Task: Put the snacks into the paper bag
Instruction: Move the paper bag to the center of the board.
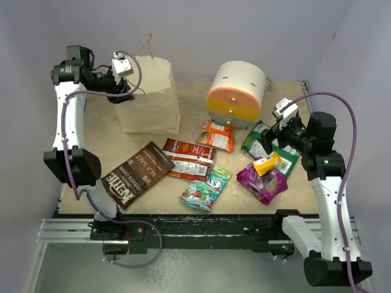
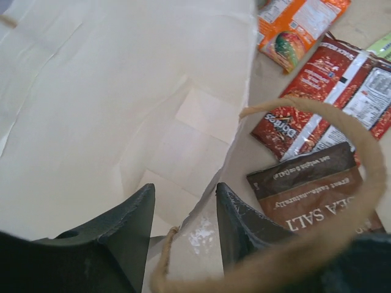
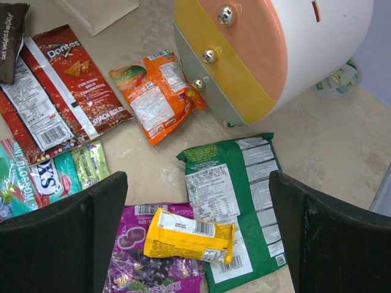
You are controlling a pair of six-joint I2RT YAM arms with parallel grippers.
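The paper bag [image 1: 149, 94] stands open at the back left. My left gripper [image 1: 125, 91] is at its top edge, open, with the bag's rim between the fingers [image 2: 183, 201]; a twine handle [image 2: 360, 183] loops beside it. The bag's inside [image 2: 91, 110] shows only paper. My right gripper [image 1: 272, 143] is wide open [image 3: 195, 183] above the yellow-orange packet [image 3: 189, 235], which lies on the purple packet [image 3: 140, 262] and the green-white packet [image 3: 238, 189]. The brown chip bag [image 1: 137, 174], red-white packet [image 1: 189, 159], orange packet [image 1: 215, 135] and teal candy packet [image 1: 206, 188] lie flat mid-table.
The round white-orange-yellow drawer unit [image 1: 235, 94] lies at the back, right of the bag and just behind the orange packet; in the right wrist view it [image 3: 275, 49] is close ahead of the fingers. White walls close in the back and both sides.
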